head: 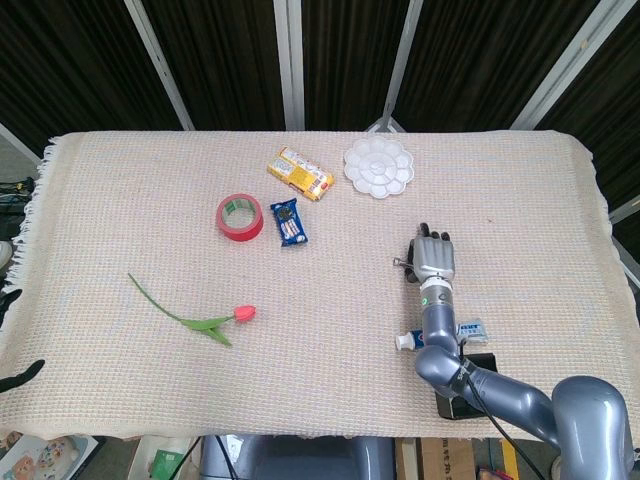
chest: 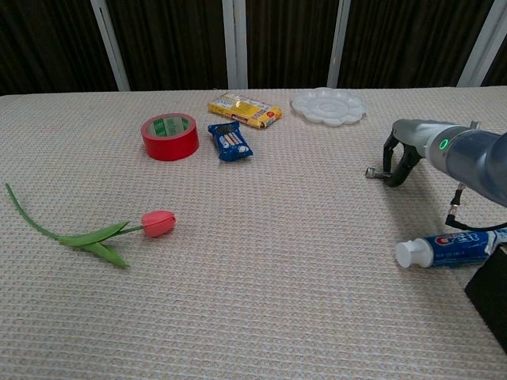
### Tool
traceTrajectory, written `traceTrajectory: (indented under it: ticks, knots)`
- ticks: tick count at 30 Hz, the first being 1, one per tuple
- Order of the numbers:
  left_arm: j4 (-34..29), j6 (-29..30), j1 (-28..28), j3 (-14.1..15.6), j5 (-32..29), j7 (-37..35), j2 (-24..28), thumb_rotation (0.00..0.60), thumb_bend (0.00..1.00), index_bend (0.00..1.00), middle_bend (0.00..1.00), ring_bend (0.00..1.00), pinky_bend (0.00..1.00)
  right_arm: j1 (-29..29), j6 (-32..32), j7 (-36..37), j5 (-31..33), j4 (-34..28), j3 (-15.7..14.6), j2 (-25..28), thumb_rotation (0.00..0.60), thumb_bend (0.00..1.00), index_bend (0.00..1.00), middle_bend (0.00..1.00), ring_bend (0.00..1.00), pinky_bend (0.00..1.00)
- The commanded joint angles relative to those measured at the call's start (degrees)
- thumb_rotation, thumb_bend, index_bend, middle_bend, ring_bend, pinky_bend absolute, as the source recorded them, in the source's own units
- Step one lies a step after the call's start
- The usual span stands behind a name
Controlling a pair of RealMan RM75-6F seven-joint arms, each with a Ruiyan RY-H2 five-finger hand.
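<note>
Right hand [head: 433,257] hovers low over the cloth [head: 120,220], fingers curled downward, holding nothing. Nearest item: small metal tool, at the fingers; then toothpaste tube [chest: 448,248], just behind the hand at the near right; "Crest" legible in chest view only, since the arm partly covers it in head view. Writing on the blue snack packet [chest: 230,141] and yellow packet [chest: 244,110] is too small to read. Left hand partly seen at the left edge of head view.
</note>
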Motion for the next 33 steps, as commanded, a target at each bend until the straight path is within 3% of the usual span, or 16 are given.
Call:
traceTrajectory:
  ticks: [1,33]
  knots:
    - [0.0,0.0,0.0,0.0,0.0,0.0,0.0,0.600,0.24,0.14,0.00,0.00,0.00,0.1,0.1,0.0,0.1,0.0,0.0,0.0,0.600,0.34,0.54,0.11,0.17,0.14]
    - [-0.1,0.4,0.1,0.1,0.3,0.5,-0.1,0.600,0.24,0.14,0.00,0.00,0.00,0.1,0.6,-0.3,1.5,-0.7,-1.2,1.2,0.600,0.35,0.54,0.11,0.17,0.14]
